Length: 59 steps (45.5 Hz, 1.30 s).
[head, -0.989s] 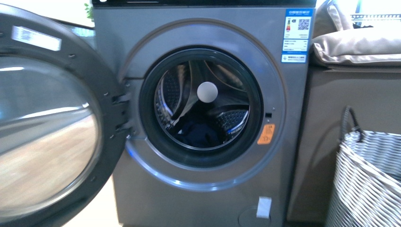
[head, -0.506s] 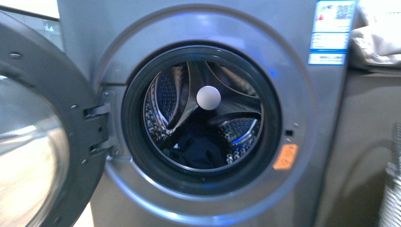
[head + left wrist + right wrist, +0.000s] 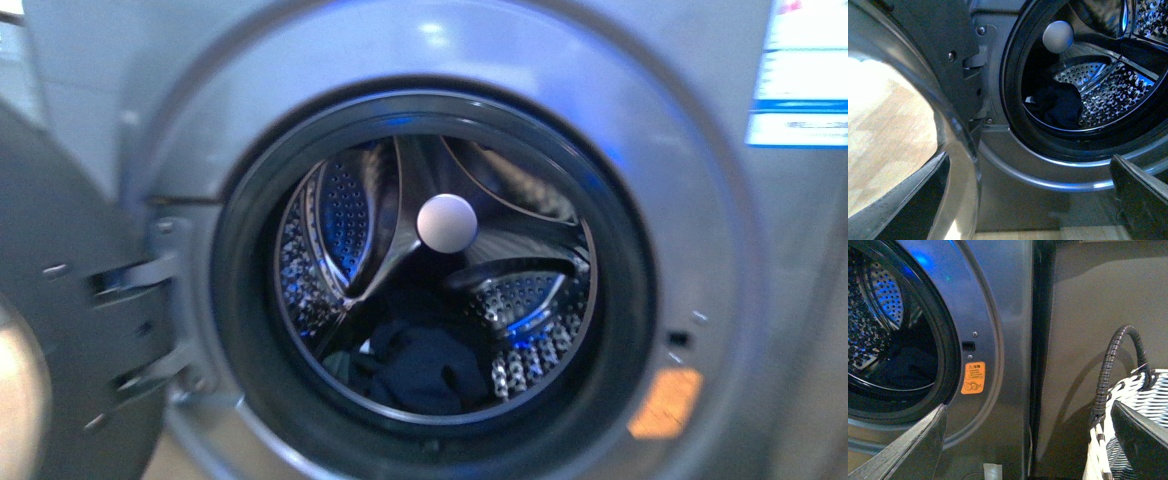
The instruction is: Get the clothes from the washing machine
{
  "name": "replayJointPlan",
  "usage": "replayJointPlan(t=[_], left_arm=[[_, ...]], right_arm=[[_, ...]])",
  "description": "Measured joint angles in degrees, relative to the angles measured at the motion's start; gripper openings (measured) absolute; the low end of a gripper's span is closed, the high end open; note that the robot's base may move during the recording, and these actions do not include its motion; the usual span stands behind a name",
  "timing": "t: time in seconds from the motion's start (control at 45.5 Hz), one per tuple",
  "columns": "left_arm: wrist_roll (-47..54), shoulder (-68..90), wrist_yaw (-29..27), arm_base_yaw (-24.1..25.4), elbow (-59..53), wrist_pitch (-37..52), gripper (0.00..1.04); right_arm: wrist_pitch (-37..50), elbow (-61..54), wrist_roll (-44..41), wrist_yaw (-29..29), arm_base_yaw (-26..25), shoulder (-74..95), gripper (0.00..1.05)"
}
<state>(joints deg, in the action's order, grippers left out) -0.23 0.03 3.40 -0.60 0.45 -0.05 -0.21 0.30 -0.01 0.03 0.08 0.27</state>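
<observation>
Wooden floor (image 3: 1018, 234); woven basket (image 3: 1128, 385) beside washing machine (image 3: 1013, 315), door (image 3: 923, 40) open.

The front view is soft throughout, smeared by motion blur. The washing machine (image 3: 480, 60) carries a blue sheen on its grey front, the orange sticker (image 3: 665, 402) is an unreadable smudge, and the label (image 3: 800, 80) is blown out white. Blue glints sparkle on the drum (image 3: 530, 330), while the clothes (image 3: 425, 365) are a near-black mass without detail. Beside the left gripper (image 3: 1029, 156), glare washes out the door glass (image 3: 893, 135); its fingers (image 3: 908, 200) are dark and unfocused. Around the right gripper (image 3: 1028, 404) it is dim, though the basket (image 3: 1155, 382) weave is bright.
</observation>
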Motion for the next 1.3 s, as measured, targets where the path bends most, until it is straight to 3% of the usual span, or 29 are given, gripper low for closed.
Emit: replayJointPlan(t=[0.616, 0.836, 1.297], left_arm=[[0.0, 0.0, 0.3, -0.1, 0.0, 0.0, 0.98], [0.0, 0.0, -3.2, 0.4, 0.0, 0.0, 0.98], [0.0, 0.0, -3.4, 0.5, 0.0, 0.0, 0.98]], right_arm=[[0.0, 0.0, 0.0, 0.0, 0.0, 0.0, 0.97], [0.0, 0.0, 0.0, 0.0, 0.0, 0.0, 0.97], [0.0, 0.0, 0.0, 0.1, 0.0, 0.0, 0.97]])
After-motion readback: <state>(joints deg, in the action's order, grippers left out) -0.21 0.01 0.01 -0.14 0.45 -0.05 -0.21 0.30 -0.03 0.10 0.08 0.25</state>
